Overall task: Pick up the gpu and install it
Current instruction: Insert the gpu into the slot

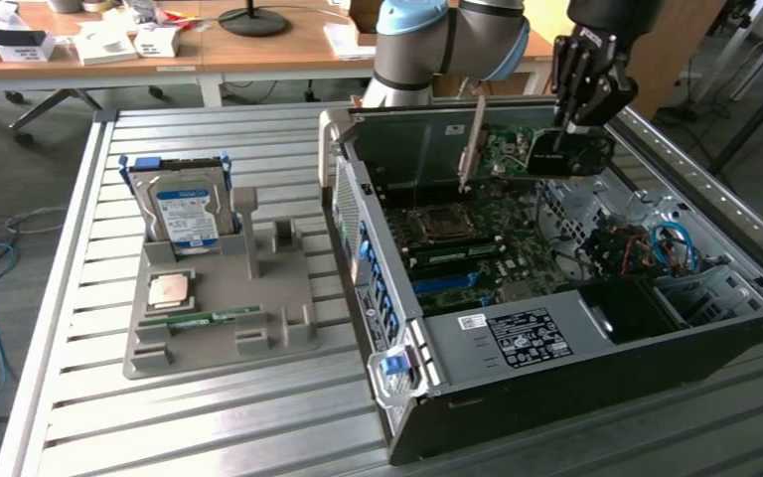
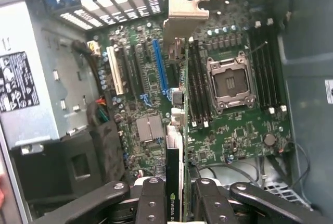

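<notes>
1. I see black fingers (image 2: 152,203) on either side of the graphics card (image 2: 174,182), which is black-edged with a green logo.
2. Beyond the fingertips I see a green motherboard (image 2: 234,130) with one blue slot (image 2: 159,65) and one white slot (image 2: 115,70).
3. Far from the fingers, the hard drive (image 1: 186,214) has a blue label.

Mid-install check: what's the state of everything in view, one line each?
gpu, gripped on edge over the motherboard
gripper, shut on gpu
computer case, side open
CPU socket, empty
hard drive, standing in holder
processor, flat in holder
memory stick, on its long edge in holder
</notes>
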{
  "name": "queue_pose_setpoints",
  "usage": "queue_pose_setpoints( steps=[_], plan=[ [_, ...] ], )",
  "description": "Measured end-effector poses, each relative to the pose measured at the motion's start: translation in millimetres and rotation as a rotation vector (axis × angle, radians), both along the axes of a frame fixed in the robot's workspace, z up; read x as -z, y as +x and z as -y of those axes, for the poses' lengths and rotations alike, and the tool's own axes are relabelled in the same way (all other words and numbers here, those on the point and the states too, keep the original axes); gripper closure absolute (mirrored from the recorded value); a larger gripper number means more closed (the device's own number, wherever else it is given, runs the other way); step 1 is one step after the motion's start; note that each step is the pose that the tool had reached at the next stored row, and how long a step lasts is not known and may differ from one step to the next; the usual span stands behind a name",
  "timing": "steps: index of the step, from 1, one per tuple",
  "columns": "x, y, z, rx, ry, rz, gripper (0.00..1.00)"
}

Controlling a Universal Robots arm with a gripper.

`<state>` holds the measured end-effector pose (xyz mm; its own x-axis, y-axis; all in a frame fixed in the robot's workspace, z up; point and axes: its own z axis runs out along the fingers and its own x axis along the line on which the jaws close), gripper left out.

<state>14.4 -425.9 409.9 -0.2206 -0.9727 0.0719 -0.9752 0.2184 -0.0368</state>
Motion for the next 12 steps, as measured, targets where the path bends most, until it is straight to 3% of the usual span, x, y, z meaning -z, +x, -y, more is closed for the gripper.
queue_pose_setpoints(
  steps=[8, 12],
  plan=[
    [0.1, 0.0, 0.0, -0.128, -0.0055, 0.0000, 0.74],
    [0.0, -0.4, 0.0, -0.142, -0.0041, 0.0007, 0.74]
  ],
)
